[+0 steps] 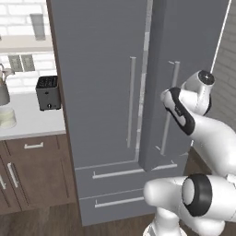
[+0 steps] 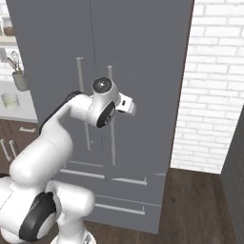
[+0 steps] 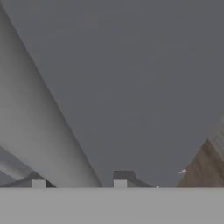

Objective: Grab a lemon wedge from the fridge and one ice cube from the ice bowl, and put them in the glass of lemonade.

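The tall grey fridge (image 1: 101,69) (image 2: 143,47) stands right in front of me. Its right door is a little ajar, its edge standing out from the left door. My gripper (image 3: 79,183) is at the right door's silver bar handle (image 1: 168,110) (image 3: 39,131). The bar runs slantwise between the two fingertips, with a small gap beside the right fingertip (image 3: 120,183). The glass of lemonade (image 1: 7,118) (image 2: 9,101) sits on the white counter at the far left. The lemon wedge is hidden inside the fridge. The ice cube and the ice bowl are out of view.
A black toaster (image 1: 48,92) stands on the counter over brown cabinets (image 1: 37,170). A utensil cup (image 2: 20,80) sits near the glass. A white brick wall (image 2: 214,95) flanks the fridge's right side above the wood floor (image 2: 200,209).
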Tool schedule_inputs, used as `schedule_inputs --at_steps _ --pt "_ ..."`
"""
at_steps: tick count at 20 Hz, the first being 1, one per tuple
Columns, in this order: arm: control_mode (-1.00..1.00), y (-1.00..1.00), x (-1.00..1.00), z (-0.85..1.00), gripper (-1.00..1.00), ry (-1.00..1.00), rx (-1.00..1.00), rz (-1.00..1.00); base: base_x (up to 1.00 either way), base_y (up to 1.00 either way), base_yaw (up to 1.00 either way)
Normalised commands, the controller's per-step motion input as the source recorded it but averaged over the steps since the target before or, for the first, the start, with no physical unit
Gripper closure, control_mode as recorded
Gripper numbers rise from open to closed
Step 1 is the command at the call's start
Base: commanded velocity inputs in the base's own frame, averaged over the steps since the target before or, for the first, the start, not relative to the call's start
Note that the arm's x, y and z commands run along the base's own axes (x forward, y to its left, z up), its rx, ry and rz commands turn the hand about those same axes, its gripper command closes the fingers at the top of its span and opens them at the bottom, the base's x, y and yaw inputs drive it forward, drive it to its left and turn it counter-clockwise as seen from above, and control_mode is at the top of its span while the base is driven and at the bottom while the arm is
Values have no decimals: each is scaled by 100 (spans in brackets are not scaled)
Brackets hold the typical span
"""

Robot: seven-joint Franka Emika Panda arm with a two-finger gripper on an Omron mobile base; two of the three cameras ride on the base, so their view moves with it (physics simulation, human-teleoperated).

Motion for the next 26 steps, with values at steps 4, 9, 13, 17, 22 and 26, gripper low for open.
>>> schedule_inputs --at_steps 4,9,13,17,22,26 --pt "-100 -100 -100 0 100 0 14 -19 0 0 0" --pt "-100 -100 -85 0 100 0 14 -28 0 0 0" --pt "-100 -88 -72 4 -100 0 11 -32 0 0 0" --pt "-100 -59 -49 7 -100 1 1 -30 0 0 0" --pt "-100 8 -96 85 -100 -21 0 -2 0 0 0" --pt "-100 6 -100 93 -100 -30 -1 3 0 0 0"
